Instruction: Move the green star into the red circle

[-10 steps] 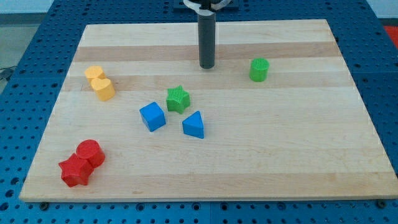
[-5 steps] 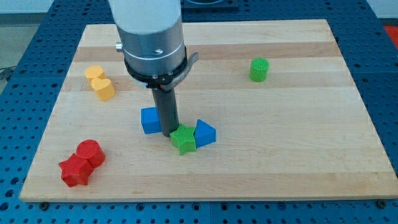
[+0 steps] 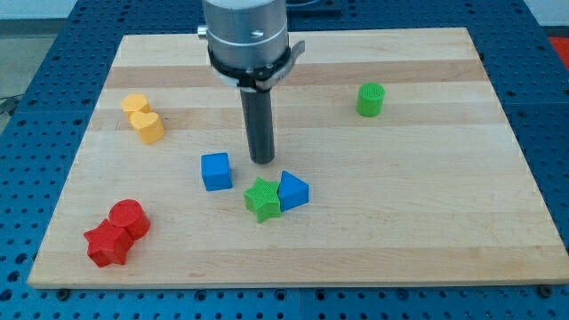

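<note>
Tool: plain rod, no jaws; my tip (image 3: 261,161) sits just above green star (image 3: 262,199). Star mid-surface, touching blue block (image 3: 292,190). Better: go round to star's right, push toward red circle (image 3: 127,216), bottom-left corner.

Eight blocks lie on the wooden board (image 3: 427,231). Two are green: a green star (image 3: 262,199) just below my tip (image 3: 261,161) and a green cylinder (image 3: 371,100) well to its upper right. Two are blue: a blue cube (image 3: 216,171) just left, a blue triangle (image 3: 292,190) lower right. Two are yellow: one yellow block (image 3: 135,105) touching another yellow block (image 3: 148,127), far left. Two are red: a red circle (image 3: 128,217) and a red star (image 3: 107,244), lower left.
</note>
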`<state>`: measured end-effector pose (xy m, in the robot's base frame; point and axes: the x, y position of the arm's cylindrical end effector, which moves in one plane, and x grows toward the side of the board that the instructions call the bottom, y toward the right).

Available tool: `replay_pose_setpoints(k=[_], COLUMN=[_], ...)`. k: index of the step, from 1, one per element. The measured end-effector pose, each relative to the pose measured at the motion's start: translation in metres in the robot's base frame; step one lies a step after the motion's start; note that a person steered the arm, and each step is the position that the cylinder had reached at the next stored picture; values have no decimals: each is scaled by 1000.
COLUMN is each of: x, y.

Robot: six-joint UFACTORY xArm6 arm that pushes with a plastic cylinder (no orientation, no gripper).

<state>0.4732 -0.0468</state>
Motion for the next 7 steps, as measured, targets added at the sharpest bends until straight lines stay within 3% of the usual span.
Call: replay_pose_setpoints(k=[2, 3, 7], x=[23, 26, 43], y=[2, 31, 22])
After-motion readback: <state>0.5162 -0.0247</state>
